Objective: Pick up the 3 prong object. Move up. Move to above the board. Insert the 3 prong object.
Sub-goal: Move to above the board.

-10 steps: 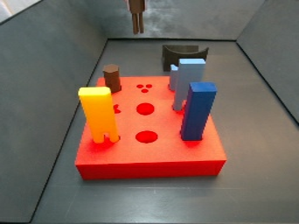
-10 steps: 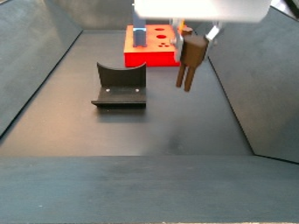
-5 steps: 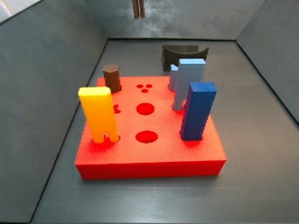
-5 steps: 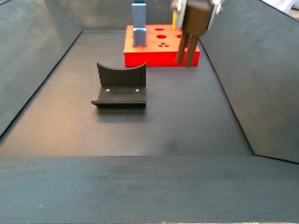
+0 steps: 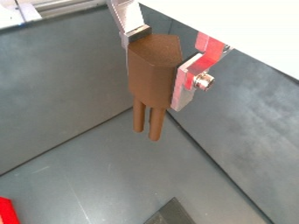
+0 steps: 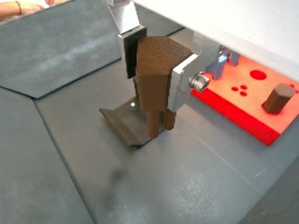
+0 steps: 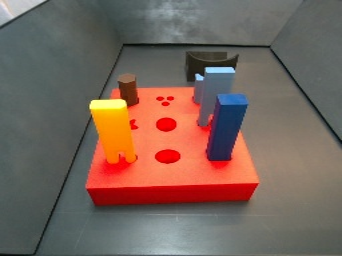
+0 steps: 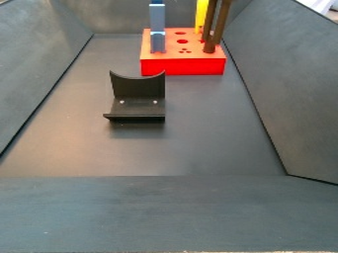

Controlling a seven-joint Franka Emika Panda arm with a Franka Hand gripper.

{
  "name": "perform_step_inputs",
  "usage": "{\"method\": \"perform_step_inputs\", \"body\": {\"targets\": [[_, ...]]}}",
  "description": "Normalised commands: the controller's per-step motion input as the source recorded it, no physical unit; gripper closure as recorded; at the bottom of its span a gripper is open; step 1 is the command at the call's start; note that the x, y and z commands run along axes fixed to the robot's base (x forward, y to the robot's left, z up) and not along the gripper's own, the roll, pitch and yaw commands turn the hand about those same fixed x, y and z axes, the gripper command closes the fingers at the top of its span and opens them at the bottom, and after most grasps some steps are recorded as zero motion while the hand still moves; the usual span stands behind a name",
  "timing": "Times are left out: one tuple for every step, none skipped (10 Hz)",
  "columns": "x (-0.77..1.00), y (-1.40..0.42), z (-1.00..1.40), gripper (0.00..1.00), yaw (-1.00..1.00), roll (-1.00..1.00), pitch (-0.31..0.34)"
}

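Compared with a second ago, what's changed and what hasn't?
The gripper has carried the 3 prong object upward, clamped throughout: it has left one side view, and in the other only the post's lower part shows. Nothing was released. The board, its blocks and the fixture stayed put.

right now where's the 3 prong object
The 3 prong object is clamped between the gripper fingers in both wrist views, prongs down, off the floor. In a side view it hangs by the board at the top edge.
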Motion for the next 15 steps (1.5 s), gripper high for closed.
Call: {"method": "perform_step_inputs", "body": {"targets": [[0.01, -0.04, 0.81, 1.0, 0.04, 0.12, 0.092], [0.01, -0.03, 0.65, 1.0, 0.04, 0.1, 0.09], [0.01, -0.02, 0.43, 1.0, 0.04, 0.09, 0.087], [0.01, -0.01, 0.27, 1.0, 0.04, 0.08, 0.089], [0.08, -1.0, 0.09, 1.0, -0.74, -0.17, 0.579], [0.09, -1.0, 0.07, 1.0, -0.69, -0.16, 0.539], [0.1, -1.0, 0.08, 1.0, -0.43, -0.16, 0.42], [0.11, -1.0, 0.08, 1.0, -0.27, -0.17, 0.324], [0.11, -1.0, 0.08, 1.0, -0.15, -0.11, 0.247], [0.11, -1.0, 0.08, 1.0, -0.06, -0.07, 0.191], [0.12, -1.0, 0.09, 1.0, -0.03, -0.02, 0.143], [0.13, -1.0, 0.09, 1.0, -0.01, -0.02, 0.13], [0.14, -1.0, 0.09, 1.0, 0.0, -0.01, 0.132], [0.15, -1.0, 0.1, 1.0, 0.0, 0.0, 0.14], [0.17, -1.0, 0.1, 1.0, 0.0, 0.01, 0.141]]}}
